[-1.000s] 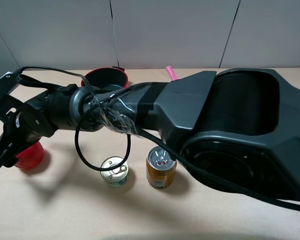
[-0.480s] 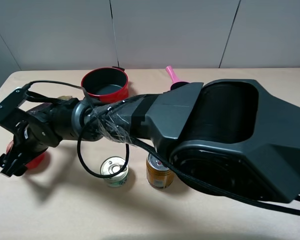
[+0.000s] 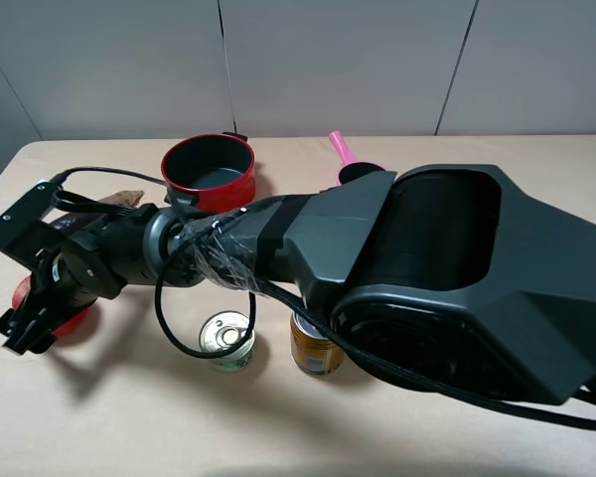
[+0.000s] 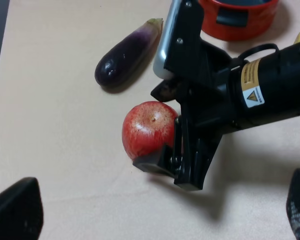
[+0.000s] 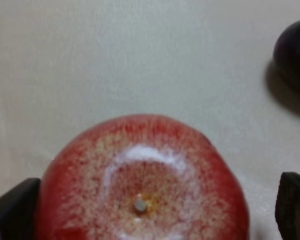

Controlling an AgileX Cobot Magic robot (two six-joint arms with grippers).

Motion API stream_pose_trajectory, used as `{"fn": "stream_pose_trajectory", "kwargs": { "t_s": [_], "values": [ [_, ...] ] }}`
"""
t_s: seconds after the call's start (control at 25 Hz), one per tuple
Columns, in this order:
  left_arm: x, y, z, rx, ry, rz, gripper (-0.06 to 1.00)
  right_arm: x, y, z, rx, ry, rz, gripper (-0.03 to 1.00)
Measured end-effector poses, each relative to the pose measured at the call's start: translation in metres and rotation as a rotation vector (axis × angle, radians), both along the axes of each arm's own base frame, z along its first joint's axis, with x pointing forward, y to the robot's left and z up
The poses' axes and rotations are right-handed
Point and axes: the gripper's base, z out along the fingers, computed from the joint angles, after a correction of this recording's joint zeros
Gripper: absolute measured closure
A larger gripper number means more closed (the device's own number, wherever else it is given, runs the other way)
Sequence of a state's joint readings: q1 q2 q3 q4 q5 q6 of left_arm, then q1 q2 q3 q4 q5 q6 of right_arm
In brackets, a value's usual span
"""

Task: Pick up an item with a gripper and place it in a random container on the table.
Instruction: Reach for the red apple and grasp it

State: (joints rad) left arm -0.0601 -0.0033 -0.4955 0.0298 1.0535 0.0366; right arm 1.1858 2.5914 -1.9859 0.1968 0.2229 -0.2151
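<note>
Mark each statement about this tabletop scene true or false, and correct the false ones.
1. The red fruit sits between the fingers of the right hand. True.
2. The eggplant is inside the red pot. False: it lies on the table, outside the pot.
3. A silver-topped can and an orange can stand upright near each other. True.
4. The left hand is shut on the fruit. False: its fingers are wide apart and hold nothing.
</note>
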Motion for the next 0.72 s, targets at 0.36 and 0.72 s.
{"fn": "stream_pose_trajectory", "kwargs": {
  "t_s": [0.36, 0.72],
  "values": [
    [0.0000, 0.0000, 0.0000, 0.000, 0.000, 0.000, -0.04, 0.0000, 0.0001, -0.0004, 0.003, 0.004, -0.003, 0.27],
    [0.0000, 0.0000, 0.0000, 0.000, 0.000, 0.000, -0.04, -0.0001, 0.0002, -0.0004, 0.004, 0.007, -0.005, 0.42]
  ]
}}
